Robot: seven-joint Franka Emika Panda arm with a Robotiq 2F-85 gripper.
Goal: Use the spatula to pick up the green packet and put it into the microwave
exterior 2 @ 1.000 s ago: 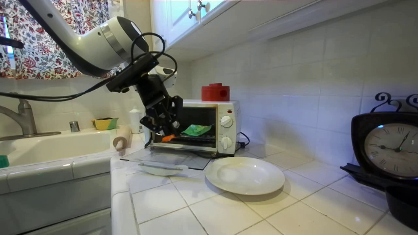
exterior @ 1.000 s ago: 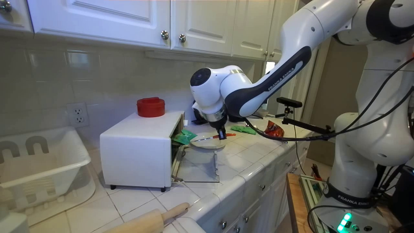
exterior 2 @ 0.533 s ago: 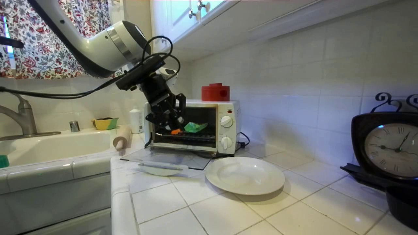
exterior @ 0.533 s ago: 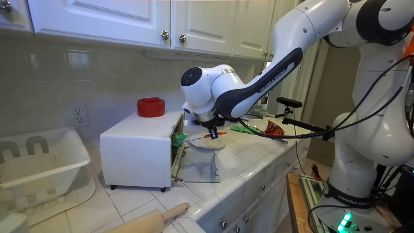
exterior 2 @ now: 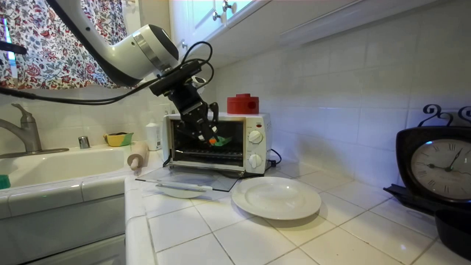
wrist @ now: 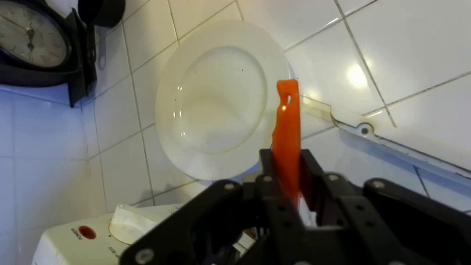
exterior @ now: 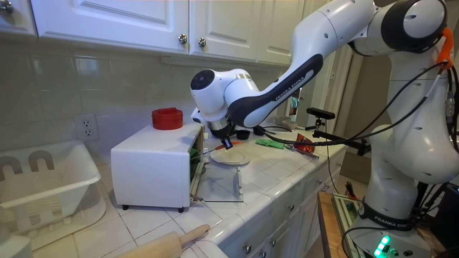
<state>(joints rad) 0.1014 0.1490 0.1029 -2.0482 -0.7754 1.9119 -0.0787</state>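
My gripper (exterior: 226, 144) is shut on the orange handle of a spatula (exterior: 235, 143) with a thin metal shaft. The spatula tilts, its front end lower and reaching into the opening of the microwave (exterior: 154, 175), a white toaster-oven-like box. The green packet (exterior 2: 223, 141) shows inside the opening, at the spatula's front end and partly hidden by the gripper (exterior 2: 212, 137). Only a dark green bit shows in an exterior view (exterior: 193, 153). In the wrist view the orange handle (wrist: 287, 114) sits between the fingertips (wrist: 285, 156); blade and packet are hidden there.
The glass door (exterior: 220, 184) lies open, flat in front. A white plate (exterior 2: 276, 198) stands before it. A red container (exterior: 167, 119) sits on top. Another green packet (exterior: 269, 143), a red packet (exterior: 304, 143) and a slim dark utensil (exterior: 304, 153) lie farther along. A clock (exterior 2: 438, 165) stands by the wall.
My gripper has moved toward the microwave and slightly up, still holding the spatula. The spatula tilts more. The green packet has gone from the opening's edge to deeper inside.
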